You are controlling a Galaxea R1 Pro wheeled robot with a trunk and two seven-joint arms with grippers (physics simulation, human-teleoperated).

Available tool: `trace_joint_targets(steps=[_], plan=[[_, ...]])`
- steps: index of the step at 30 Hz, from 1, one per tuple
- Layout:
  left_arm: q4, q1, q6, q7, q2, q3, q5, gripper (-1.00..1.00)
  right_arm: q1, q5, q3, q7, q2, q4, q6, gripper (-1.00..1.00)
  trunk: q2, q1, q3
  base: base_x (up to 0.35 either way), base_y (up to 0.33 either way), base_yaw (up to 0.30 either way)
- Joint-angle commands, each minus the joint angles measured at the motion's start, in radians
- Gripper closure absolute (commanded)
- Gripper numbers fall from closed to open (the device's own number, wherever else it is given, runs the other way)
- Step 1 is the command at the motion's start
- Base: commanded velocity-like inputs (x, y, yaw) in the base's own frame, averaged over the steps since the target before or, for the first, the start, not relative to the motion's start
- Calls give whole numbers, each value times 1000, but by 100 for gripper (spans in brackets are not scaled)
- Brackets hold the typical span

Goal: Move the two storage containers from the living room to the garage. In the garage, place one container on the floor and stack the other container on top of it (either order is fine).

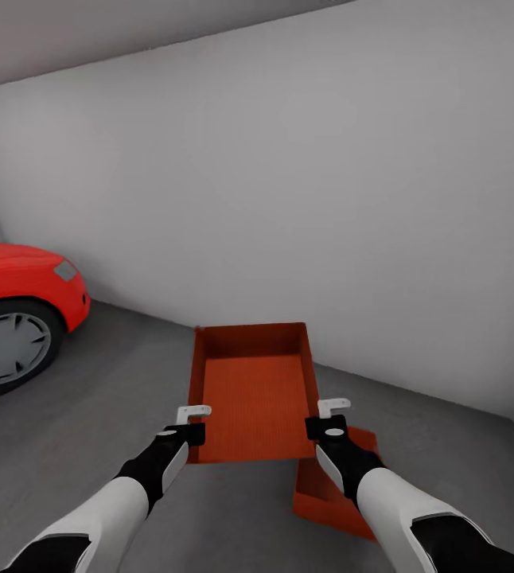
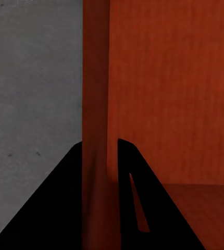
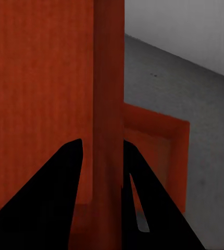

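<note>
Where you are: the garage, facing its plain pale grey wall [image 1: 305, 175], with the dark grey mottled concrete floor [image 1: 114, 398] below and the front of a red car [image 1: 18, 294] at your left.
Carried container: you hold one red-orange rectangular storage container with low straight walls [image 1: 253, 398] level between both arms, open side up, its long axis pointing away from you toward the wall.
Left gripper [image 1: 193, 414]: your left jaws are clenched on the carried container's left side wall; the left wrist view shows that wall [image 2: 95, 130] running up between the two dark fingers [image 2: 54, 208], one inside the box and one outside.
Right gripper [image 1: 334, 407]: your right jaws pinch the opposite side wall [image 3: 109, 104] the same way, a finger [image 3: 49, 192] on each face.
Why the two-sided hold: gripping both long walls likely keeps the wide, shallow box from tipping or twisting.
Second container: the other red-orange box [image 1: 332, 497] lies on the floor under your right forearm, low and to the right of the carried one, partly hidden by it and skewed to it.
Stage: one box looks already set down; the stacking is not yet done.
Next, as I judge it: you need to shift the carried box rightward and back over the lower one, square it up, then lower it.
Risk: with the two boxes misaligned, the upper one may land on a rim and sit tilted.
</note>
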Motion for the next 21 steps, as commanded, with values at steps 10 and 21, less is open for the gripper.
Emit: trace_joint_targets(steps=[10,21], plan=[[-5,0,-11,5,31,-22,2,100,-2,-16,8,-2,-9,4,6,100,-3,1,-2,0,0,-275],[-5,0,-11,6,31,-21,2,100,-2,-16,8,-2,-9,4,6,100,-3,1,-2,0,0,-275]])
